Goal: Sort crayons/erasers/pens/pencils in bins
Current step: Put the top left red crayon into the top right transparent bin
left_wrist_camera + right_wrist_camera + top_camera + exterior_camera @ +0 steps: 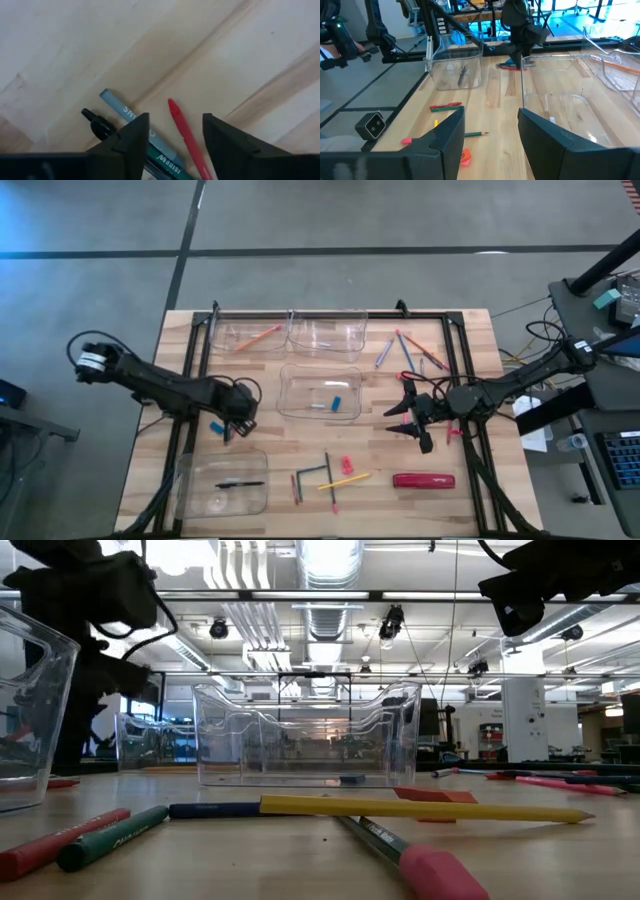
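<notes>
Wooden worktop (300, 450), four bins (320, 392). Left gripper (172, 135) hovers fingers parted over a red pen (184, 132), empty; right gripper (415, 417) waits, parted, empty.

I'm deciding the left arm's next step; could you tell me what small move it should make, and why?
Probably lower the left tool slightly: its fingers stand apart over the red pen on the wooden table, holding nothing, with a blue crayon lying close beside it.

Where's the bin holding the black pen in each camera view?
High view: pen bin, lower left corner.
Low view: pen bin, nearest, left edge.
Left wrist view: not in it.
Right wrist view: pen bin, far across the table.
Shared landmark: centre bin.
</notes>
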